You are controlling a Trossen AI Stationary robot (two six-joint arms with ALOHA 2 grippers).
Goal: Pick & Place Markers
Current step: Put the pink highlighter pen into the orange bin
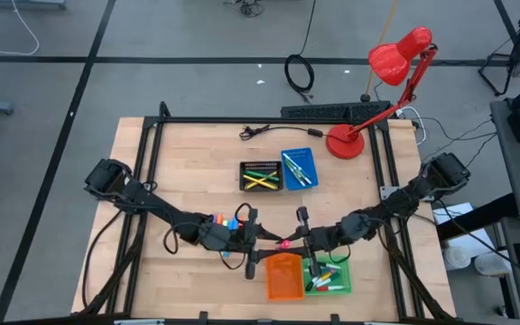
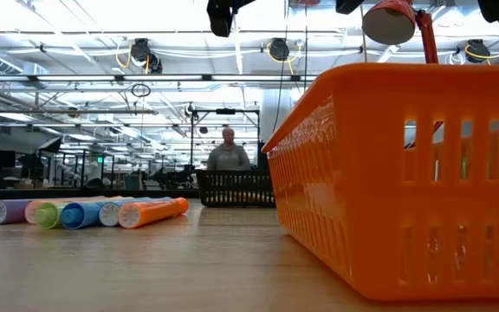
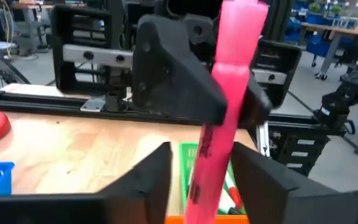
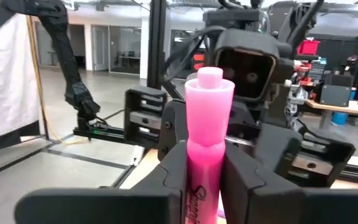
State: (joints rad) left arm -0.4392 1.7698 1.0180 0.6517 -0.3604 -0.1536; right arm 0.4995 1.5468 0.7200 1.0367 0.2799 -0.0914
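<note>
Both arms meet above the near middle of the desk point(image 1: 152, 162), passing a pink marker point(image 1: 284, 243) between them, just over the far edge of the orange tray point(image 1: 283, 278). The right hand point(image 4: 205, 177) is closed on the marker's body, its fingers point(image 4: 174, 167) pressed against both sides, with the cap end pointing up. The left hand point(image 3: 199, 163) stands partly open around the other end of the same marker; gaps show between its fingers point(image 3: 156, 169) and the barrel, so it has no hold. A green tray point(image 1: 332, 276) with markers in it lies just right of the orange one. A black tray point(image 1: 261, 176) and a blue tray point(image 1: 298, 169), both holding markers, sit farther back. Loose markers point(image 2: 85, 212) lie in a row on the desk beneath the left arm.
</note>
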